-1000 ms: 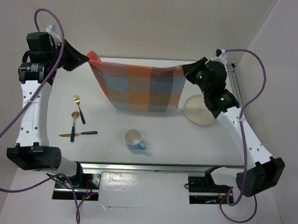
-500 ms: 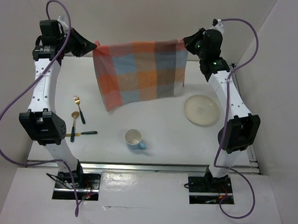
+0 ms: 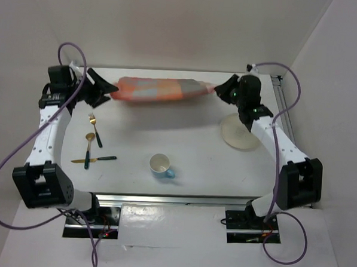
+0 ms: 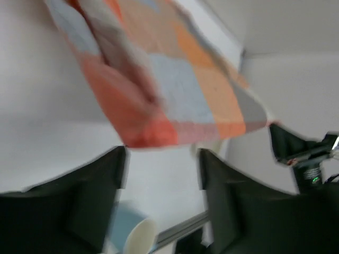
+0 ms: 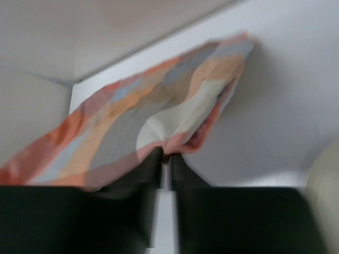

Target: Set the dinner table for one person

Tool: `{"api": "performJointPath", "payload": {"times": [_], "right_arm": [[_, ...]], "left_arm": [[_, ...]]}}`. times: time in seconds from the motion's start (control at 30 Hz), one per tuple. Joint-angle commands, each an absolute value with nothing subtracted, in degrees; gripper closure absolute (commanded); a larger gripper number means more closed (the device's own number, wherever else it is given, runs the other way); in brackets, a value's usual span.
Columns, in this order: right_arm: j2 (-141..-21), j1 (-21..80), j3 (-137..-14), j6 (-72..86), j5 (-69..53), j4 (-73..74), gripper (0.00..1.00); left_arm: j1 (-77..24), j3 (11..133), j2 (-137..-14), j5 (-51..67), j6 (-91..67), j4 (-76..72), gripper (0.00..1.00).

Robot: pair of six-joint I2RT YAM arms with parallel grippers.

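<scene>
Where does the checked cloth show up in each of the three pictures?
Top external: cloth stretched along the far side of the table, upper middle.
Left wrist: cloth fills the upper middle, hanging at a slant.
Right wrist: cloth runs from lower left to upper right.
Shared landmark: the white table beneath it, seen in all three.

Here's the counter (image 3: 196, 147), a big, plain white rectangle lying flat and level across the middle of the top view. An aluminium rail (image 3: 181, 199) runs along its near edge, and a second one edges the right side at the far corner. The surface is matte and smooth, brightest toward the front.
</scene>
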State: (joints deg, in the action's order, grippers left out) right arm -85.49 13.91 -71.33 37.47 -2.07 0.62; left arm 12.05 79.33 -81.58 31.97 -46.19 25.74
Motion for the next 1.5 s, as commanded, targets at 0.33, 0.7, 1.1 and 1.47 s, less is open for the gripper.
{"api": "performJointPath", "payload": {"times": [0.33, 0.7, 1.1, 1.47], "right_arm": [[-70.55, 17.67, -53.86, 31.83, 0.1, 11.77, 0.37], [-112.4, 19.69, -83.57, 25.83, -4.31, 19.51, 1.0], [-117.96, 19.69, -77.11, 30.5, -2.37, 20.21, 1.0], [-101.44, 19.69, -56.26, 34.37, -1.67, 17.23, 1.0]], "left_arm": [[9.77, 79.27, -82.03, 23.65, -36.47, 34.61, 1.0], [0.62, 85.87, -109.58, 9.42, -35.77, 32.88, 1.0], [-2.46, 83.25, -117.25, 4.75, -37.44, 33.58, 1.0], [-4.83, 66.02, -108.11, 4.22, -37.44, 31.99, 1.0]]}}
